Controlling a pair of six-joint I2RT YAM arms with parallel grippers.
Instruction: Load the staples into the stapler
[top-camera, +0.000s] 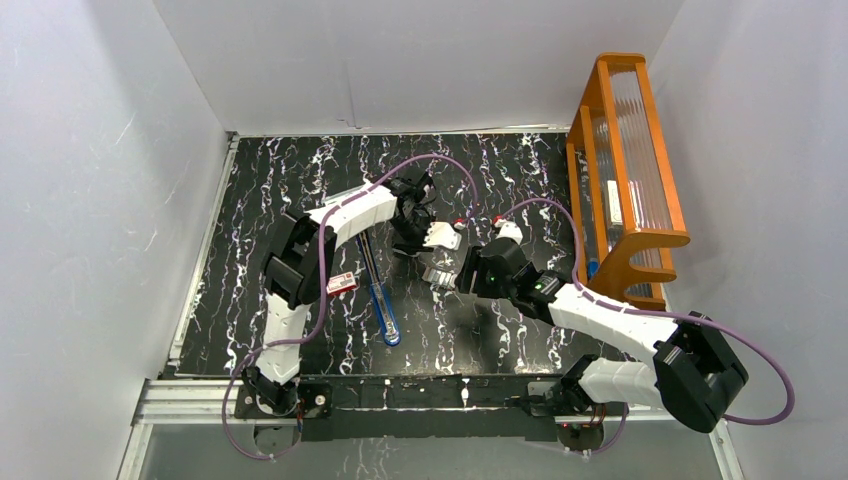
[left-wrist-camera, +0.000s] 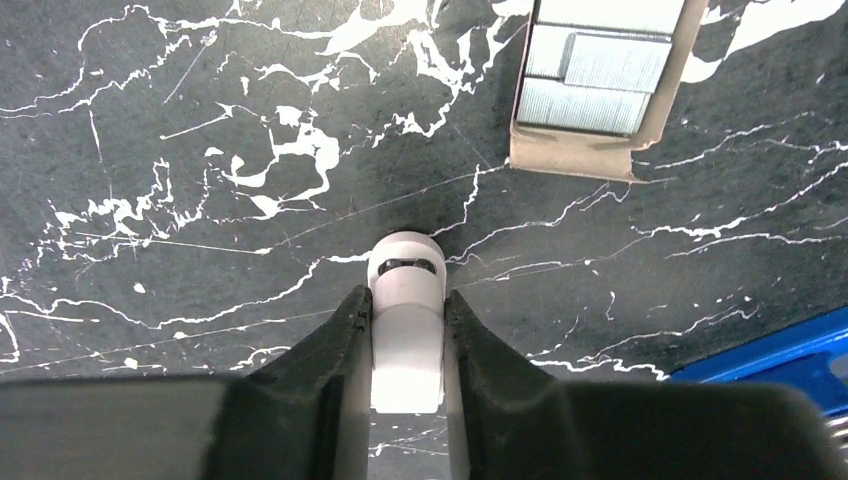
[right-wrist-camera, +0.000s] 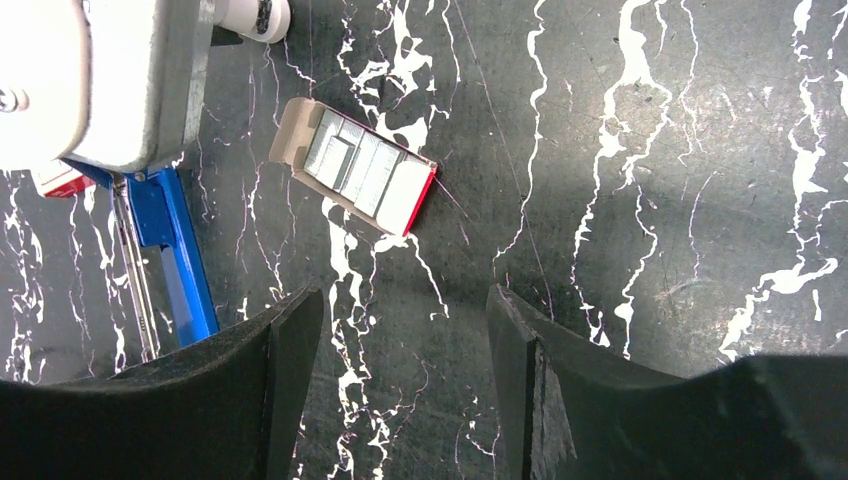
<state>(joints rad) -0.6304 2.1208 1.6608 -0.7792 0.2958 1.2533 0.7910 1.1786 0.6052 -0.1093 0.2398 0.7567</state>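
The staples' cardboard tray (right-wrist-camera: 360, 170) lies open on the black marbled table, with silvery staple strips (left-wrist-camera: 590, 90) in it. It also shows in the top view (top-camera: 437, 275). The red-and-white sleeve (top-camera: 342, 284) lies apart to the left. The blue stapler (top-camera: 385, 312) lies opened flat with its silver rail (right-wrist-camera: 135, 270) showing. My left gripper (left-wrist-camera: 405, 300) is low over the table just short of the tray, shut on a small white cylindrical piece (left-wrist-camera: 405, 270) that I cannot identify. My right gripper (right-wrist-camera: 405, 310) is open and empty, above the table near the tray.
An orange wooden rack (top-camera: 625, 170) with clear panels stands at the right edge. White walls close in the table on three sides. The left gripper's white body (right-wrist-camera: 90, 80) is close to my right gripper.
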